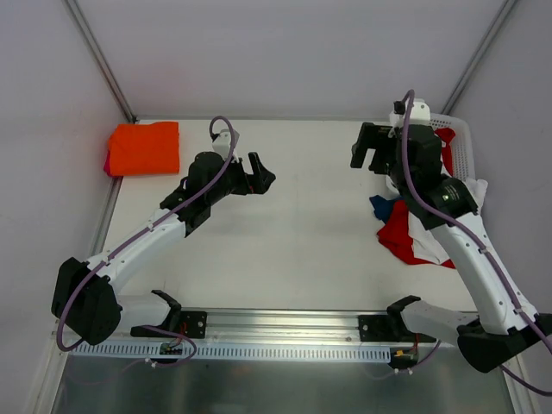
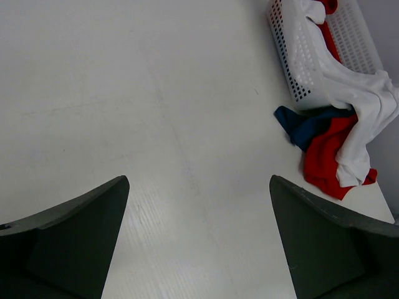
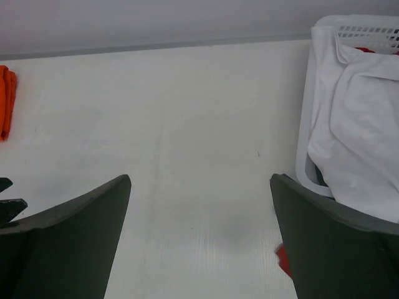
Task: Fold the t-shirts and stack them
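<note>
A folded bright orange t-shirt point(image 1: 145, 147) lies at the table's far left corner, with a red edge showing under its left side. At the right, a white t-shirt point(image 2: 361, 106) hangs out of the basket over a red t-shirt point(image 2: 324, 162) and a blue t-shirt point(image 2: 305, 124) spilled on the table. My left gripper point(image 1: 263, 172) hovers open over bare table, right of the orange shirt; nothing sits between its fingers point(image 2: 93, 237). My right gripper point(image 1: 369, 159) is open too, just left of the basket and empty point(image 3: 199, 177).
The white perforated basket point(image 1: 457, 129) stands at the far right corner, more red cloth inside it. The table point(image 1: 302, 216) is white, with grey walls behind and at both sides. A metal rail runs along the near edge by the arm bases.
</note>
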Controlling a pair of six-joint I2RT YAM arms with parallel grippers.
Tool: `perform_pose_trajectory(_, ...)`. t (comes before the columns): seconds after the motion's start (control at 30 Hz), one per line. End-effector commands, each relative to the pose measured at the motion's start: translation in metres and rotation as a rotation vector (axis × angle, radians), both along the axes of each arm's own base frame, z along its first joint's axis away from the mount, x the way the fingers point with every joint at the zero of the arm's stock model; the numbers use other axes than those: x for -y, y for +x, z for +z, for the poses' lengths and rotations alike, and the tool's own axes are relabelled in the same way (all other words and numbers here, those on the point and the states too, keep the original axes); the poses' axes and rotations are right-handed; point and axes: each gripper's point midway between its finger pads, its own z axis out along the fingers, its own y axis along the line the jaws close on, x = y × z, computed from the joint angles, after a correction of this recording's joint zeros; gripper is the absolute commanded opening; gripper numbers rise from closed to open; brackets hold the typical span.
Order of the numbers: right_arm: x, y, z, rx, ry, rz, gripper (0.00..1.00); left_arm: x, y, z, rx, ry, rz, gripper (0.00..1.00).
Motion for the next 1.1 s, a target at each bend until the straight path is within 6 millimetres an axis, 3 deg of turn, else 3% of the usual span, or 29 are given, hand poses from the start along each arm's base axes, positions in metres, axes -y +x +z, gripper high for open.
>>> perform_pose_trajectory(0.0,-0.005,0.017,-0.038,-0.138,-0.112,0.003,0.99,0.007,-0.003,0.020,0.041,-0.056,-0.025,0.97)
perform_pose_trajectory(0.17,-0.005,0.030,-0.082,-0.238,-0.171,-0.029,1.00,0.006,-0.003,0.016,0.033,-0.052,-0.017,0.97)
perform_pose_trajectory(0.4,0.002,0.044,-0.113,-0.317,-0.258,-0.065,0.99,0.004,-0.001,0.012,0.031,-0.028,-0.002,0.97)
perform_pose_trajectory(0.47,0.024,0.047,-0.120,-0.339,-0.304,-0.154,0.99,-0.001,0.003,0.009,0.020,0.000,0.031,0.96)
perform_pose_trajectory(0.53,0.061,0.051,-0.134,-0.389,-0.301,-0.266,1.00,-0.004,0.005,0.007,0.016,0.021,0.050,0.96)
perform_pose_trajectory(0.57,0.091,0.053,-0.140,-0.413,-0.275,-0.352,0.99,-0.004,0.004,0.004,0.011,0.026,0.052,0.96)
perform_pose_trajectory(0.67,0.124,0.052,-0.165,-0.479,-0.174,-0.458,1.00,-0.002,0.004,0.002,0.005,0.026,0.050,0.96)
perform_pose_trajectory(0.73,0.131,0.052,-0.181,-0.515,-0.144,-0.499,1.00,-0.002,0.005,0.000,0.001,0.030,0.053,0.96)
perform_pose_trajectory(0.87,0.171,0.047,-0.192,-0.525,-0.177,-0.697,0.99,0.001,0.003,-0.001,-0.009,0.021,0.043,0.96)
perform_pose_trajectory(1.07,0.173,0.047,-0.217,-0.589,-0.096,-0.705,1.00,0.004,0.003,-0.003,-0.017,0.022,0.038,0.96)
